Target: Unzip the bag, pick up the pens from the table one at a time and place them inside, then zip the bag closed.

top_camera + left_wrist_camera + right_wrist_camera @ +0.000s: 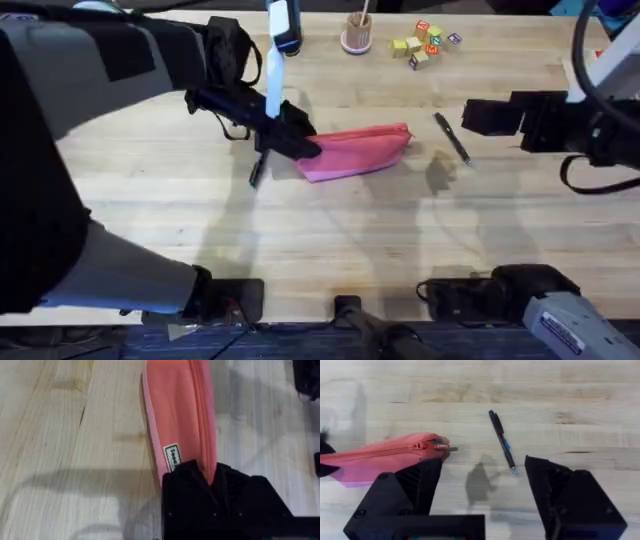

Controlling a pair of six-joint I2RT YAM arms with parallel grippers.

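Observation:
The pink bag [360, 150] lies mid-table, its zipper shut, with the reddish pull [440, 446] at its right end. My left gripper [300, 142] is shut on the bag's left end; in the left wrist view the pink fabric [180, 415] is pinched between the black fingers [182, 480]. One black pen [452, 137] lies just right of the bag, showing a blue-green section [501, 440]. A second slim dark pen [257, 172] lies left of the bag, below the left gripper. My right gripper [478, 118] hovers open to the right of the first pen, its fingers [420, 480] wide apart and holding nothing.
A cup with a wooden stick [357, 35] and several coloured blocks [425, 42] stand at the back of the table [330, 240]. A blue and white part at the back centre belongs to my left arm. Bare wood stretches in front of the bag.

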